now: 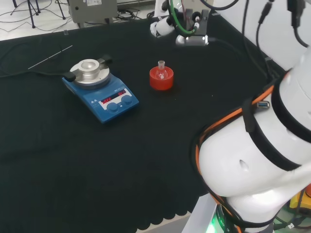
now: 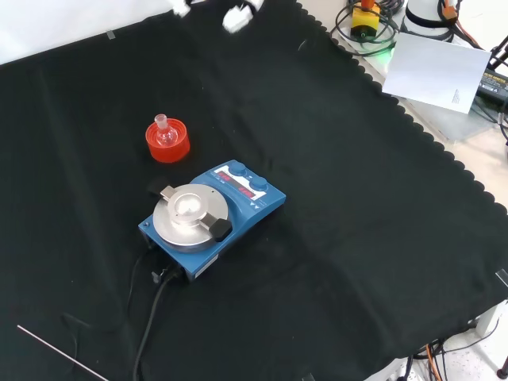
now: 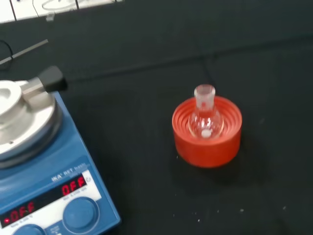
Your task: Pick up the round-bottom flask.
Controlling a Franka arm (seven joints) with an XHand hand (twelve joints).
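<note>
Robot hand (image 2: 238,16): white parts at top edge of front view, well apart from the ware; finger state cannot be told. Round-bottom flask (image 3: 206,117): small, clear glass, upright, neck up, seated in red ribbed stand (image 3: 208,144) on the black-clothed bench (image 2: 357,238); a small white piece lies inside it. Blue stirrer plate (image 1: 100,87): round metal top, just beside the stand, apart from it. Thin rod (image 1: 50,57): lying on the cloth beyond the plate in head view

A lab bench — blue stirrer plate (image 2: 213,218), glass flask (image 3: 205,117) on red stand (image 3: 208,142), black cloth (image 2: 357,198).
</note>
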